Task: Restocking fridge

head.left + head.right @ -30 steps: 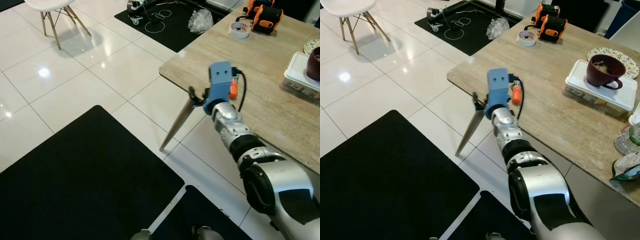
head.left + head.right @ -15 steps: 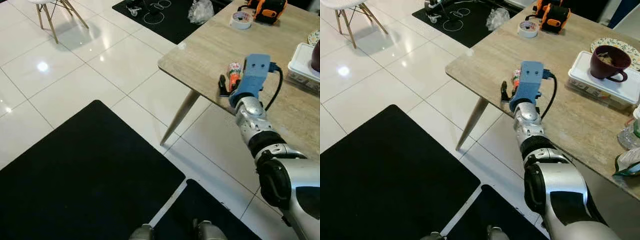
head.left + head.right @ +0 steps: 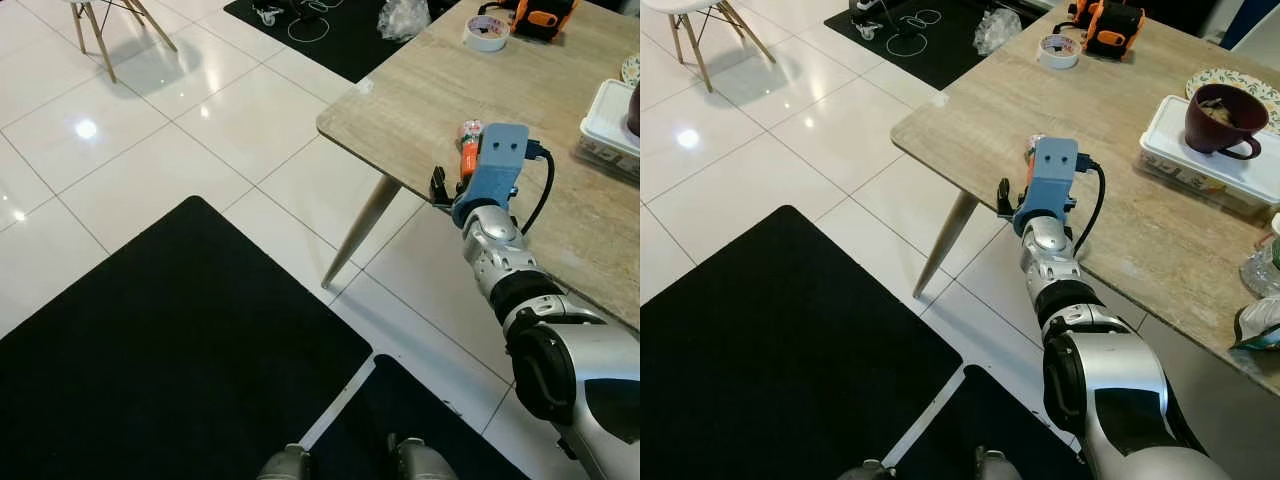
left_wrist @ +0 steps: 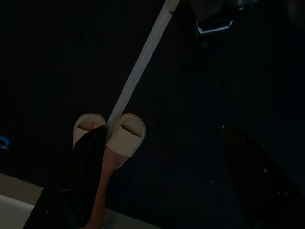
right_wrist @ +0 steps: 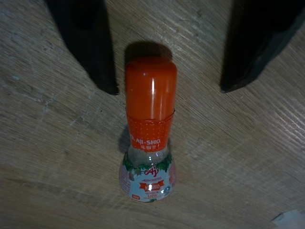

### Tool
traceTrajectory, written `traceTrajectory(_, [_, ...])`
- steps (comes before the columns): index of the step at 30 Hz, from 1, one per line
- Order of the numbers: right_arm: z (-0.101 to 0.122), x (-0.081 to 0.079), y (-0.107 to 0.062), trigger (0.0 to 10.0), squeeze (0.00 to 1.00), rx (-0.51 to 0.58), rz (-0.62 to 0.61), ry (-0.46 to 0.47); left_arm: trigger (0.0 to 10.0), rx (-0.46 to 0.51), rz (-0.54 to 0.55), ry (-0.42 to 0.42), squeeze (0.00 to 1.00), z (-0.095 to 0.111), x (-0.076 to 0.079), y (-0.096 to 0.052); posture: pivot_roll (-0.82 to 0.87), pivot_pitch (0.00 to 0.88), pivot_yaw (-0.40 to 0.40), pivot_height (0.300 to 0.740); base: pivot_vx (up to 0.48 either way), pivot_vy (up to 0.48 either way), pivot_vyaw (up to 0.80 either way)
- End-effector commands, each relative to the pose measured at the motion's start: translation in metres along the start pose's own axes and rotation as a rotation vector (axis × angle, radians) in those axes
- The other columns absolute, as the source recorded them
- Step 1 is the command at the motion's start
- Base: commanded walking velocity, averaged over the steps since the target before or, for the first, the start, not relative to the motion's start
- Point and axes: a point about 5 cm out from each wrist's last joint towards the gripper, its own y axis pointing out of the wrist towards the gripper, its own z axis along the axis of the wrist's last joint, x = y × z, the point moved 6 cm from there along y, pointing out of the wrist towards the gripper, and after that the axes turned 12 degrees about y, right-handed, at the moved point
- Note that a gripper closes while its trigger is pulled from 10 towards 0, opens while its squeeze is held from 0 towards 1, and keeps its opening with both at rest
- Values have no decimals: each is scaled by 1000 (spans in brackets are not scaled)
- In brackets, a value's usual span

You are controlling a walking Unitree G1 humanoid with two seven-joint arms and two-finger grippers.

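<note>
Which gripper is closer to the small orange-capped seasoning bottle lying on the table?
Right. The right gripper is open over the orange-capped seasoning bottle; the left gripper hangs well above the floor.

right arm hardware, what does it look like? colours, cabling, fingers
The right arm is silver metal in rounded segments with black joint bands and a black shoulder panel. A light blue boxy housing caps the wrist, with two small dark dots on its face. A black cable loops from its side. The right gripper has two long matte black fingers.
</note>
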Motion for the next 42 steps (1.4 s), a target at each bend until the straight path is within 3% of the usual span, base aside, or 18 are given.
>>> traceTrajectory(1, [-22, 14, -5, 0, 0, -70, -47, -14, 10000, -54, -9, -5, 0, -21, 3, -8, 191, 343, 11, 740, 0, 0, 0])
traceTrajectory(14, [-13, 25, -3, 0, 0, -41, -95, 1, 10000, -41, -9, 0, 0, -17, 3, -6, 195, 338, 13, 740, 0, 0, 0])
traceTrajectory(20, [-10, 23, -2, 0, 0, -31, -82, 25, 10000, -40, -8, 2, 0, -15, 3, -6, 196, 330, 11, 740, 0, 0, 0])
traceTrajectory(21, [-6, 17, -1, 0, 0, -18, -54, 59, 10000, -40, -7, 2, 0, -14, 2, -5, 193, 321, 11, 740, 0, 0, 0])
traceTrajectory(23, [9, -9, 1, 0, 0, 23, 100, 186, 10000, -32, -2, -1, 0, -7, 1, -1, 186, 303, 6, 740, 0, 0, 0])
traceTrajectory(24, [9, -9, 1, 0, 0, 23, 100, 186, 10000, -32, -2, -1, 0, -7, 1, -1, 186, 303, 6, 740, 0, 0, 0])
traceTrajectory(25, [15, -24, 0, 0, 0, 37, 202, 255, 10000, -28, 1, -2, 0, -4, 0, 1, 177, 288, 4, 740, 0, 0, 0])
traceTrajectory(26, [15, -24, 0, 0, 0, 37, 202, 255, 10000, -28, 1, -2, 0, -4, 0, 1, 177, 288, 4, 740, 0, 0, 0])
traceTrajectory(27, [22, -40, -3, 0, 0, 49, 329, 315, 10000, -24, 3, -3, 0, 1, -1, 3, 166, 273, 0, 740, 0, 0, 0])
traceTrajectory(28, [22, -40, -3, 0, 0, 49, 329, 315, 10000, -24, 3, -3, 0, 1, -1, 3, 166, 273, 0, 740, 0, 0, 0])
traceTrajectory(29, [28, -54, -8, 0, 0, 59, 447, 364, 10000, -21, 5, -5, 0, 6, -2, 5, 150, 260, -2, 740, 0, 0, 0])
traceTrajectory(31, [28, -54, -8, 0, 0, 59, 447, 364, 10000, -21, 5, -5, 0, 6, -2, 5, 150, 260, -2, 740, 0, 0, 0])
traceTrajectory(32, [34, -66, -14, 0, 0, 73, 570, 391, 10000, -20, 3, -3, 0, 10, -2, 8, 133, 244, -5, 740, 0, 0, 0])
traceTrajectory(33, [34, -66, -14, 0, 0, 73, 570, 391, 10000, -20, 3, -3, 0, 10, -2, 8, 133, 244, -5, 740, 0, 0, 0])
traceTrajectory(36, [43, -84, -36, 0, 0, 86, 865, 413, 10000, -17, 3, -4, 0, 24, -4, 15, 105, 194, -17, 740, 0, 0, 0])
traceTrajectory(39, [43, -87, -41, 0, 0, 81, 927, 409, 10000, -15, 4, -6, 0, 27, -4, 16, 105, 194, -17, 740, 0, 0, 0])
traceTrajectory(42, [33, -89, -57, 0, 0, 33, 1070, 368, 10000, 4, 26, -31, 0, 37, -11, 20, 98, 157, -29, 740, 0, 0, 0])
